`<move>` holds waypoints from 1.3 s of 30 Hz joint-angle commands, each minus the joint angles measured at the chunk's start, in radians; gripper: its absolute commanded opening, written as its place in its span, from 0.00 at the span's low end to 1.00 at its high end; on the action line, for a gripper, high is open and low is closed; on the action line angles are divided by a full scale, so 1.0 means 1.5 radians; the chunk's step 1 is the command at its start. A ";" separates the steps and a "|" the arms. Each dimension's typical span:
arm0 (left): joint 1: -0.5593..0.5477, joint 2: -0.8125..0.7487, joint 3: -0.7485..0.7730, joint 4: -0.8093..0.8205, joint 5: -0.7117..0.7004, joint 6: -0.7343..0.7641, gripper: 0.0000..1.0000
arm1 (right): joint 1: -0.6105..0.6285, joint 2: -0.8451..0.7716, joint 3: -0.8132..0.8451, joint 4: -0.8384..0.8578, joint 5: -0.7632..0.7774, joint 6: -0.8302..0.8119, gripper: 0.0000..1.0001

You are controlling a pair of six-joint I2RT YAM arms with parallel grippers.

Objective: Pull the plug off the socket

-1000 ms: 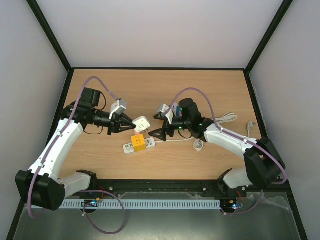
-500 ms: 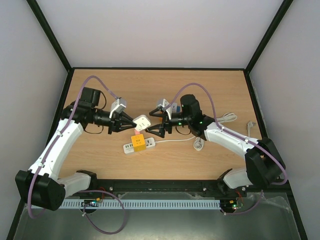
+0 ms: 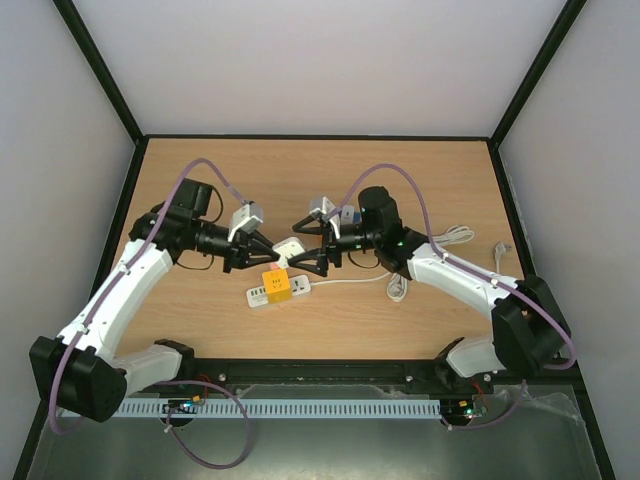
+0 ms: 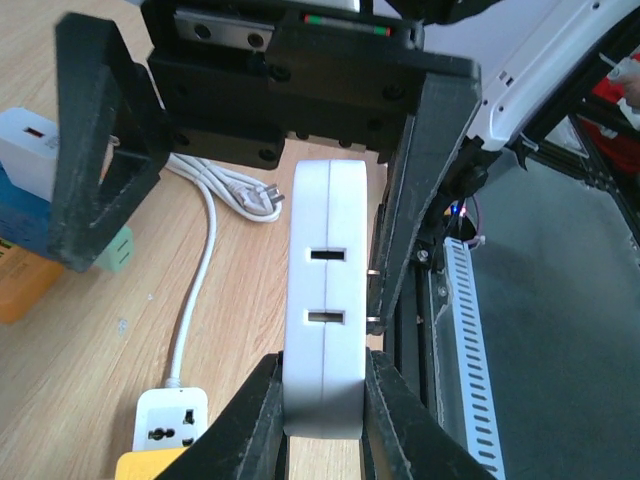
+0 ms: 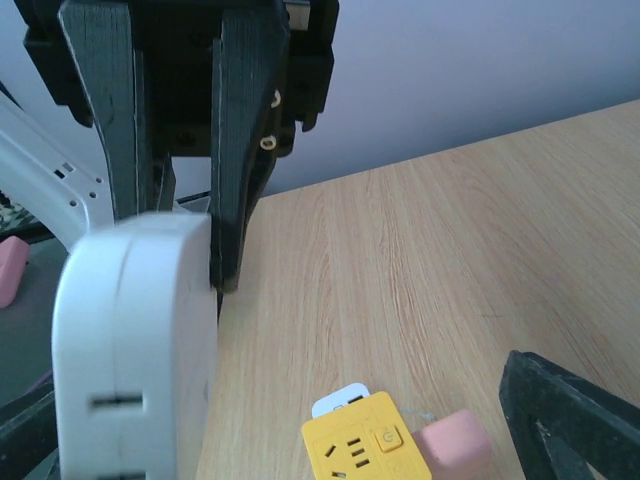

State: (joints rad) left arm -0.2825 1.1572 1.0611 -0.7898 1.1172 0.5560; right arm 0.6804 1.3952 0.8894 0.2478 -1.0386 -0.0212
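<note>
My left gripper [image 3: 272,251] is shut on a flat white plug adapter [image 3: 289,247] and holds it on edge above the table, clear of the power strip. In the left wrist view the adapter [image 4: 325,300] sits between my fingers [image 4: 258,420]; it has two slots and metal prongs on its right side. My right gripper [image 3: 308,247] is open, with its black fingers [image 4: 100,150] near the adapter's far end, not touching it. The adapter is at the left of the right wrist view [image 5: 135,340]. The white power strip [image 3: 296,287] with a yellow cube socket [image 3: 277,285] lies below.
The strip's white cable [image 3: 350,281] runs right to a coiled bundle [image 3: 455,237]. A small loose cable [image 3: 500,250] lies at the far right. A pink block [image 5: 455,445] sits beside the yellow socket [image 5: 365,450]. Small chargers [image 4: 25,160] lie under the right arm.
My left arm has shifted right and turned its wrist, still holding the adapter. My right gripper has moved left and up, and its open fingers are now near the adapter.
</note>
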 commanded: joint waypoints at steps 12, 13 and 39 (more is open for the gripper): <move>-0.028 -0.006 0.008 -0.074 0.012 0.080 0.02 | -0.013 0.005 0.027 0.012 0.091 -0.017 0.99; -0.030 -0.006 0.007 -0.076 0.012 0.081 0.03 | -0.014 0.006 0.029 0.011 0.097 -0.020 0.99; 0.081 -0.019 -0.005 0.118 -0.219 -0.068 0.02 | -0.024 -0.001 0.201 -0.186 0.115 -0.115 0.98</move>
State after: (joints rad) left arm -0.2165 1.1358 1.0588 -0.7040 0.9428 0.5106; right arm 0.6521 1.4433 1.1606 0.0349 -0.9085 -0.1547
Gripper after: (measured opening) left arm 0.177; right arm 0.979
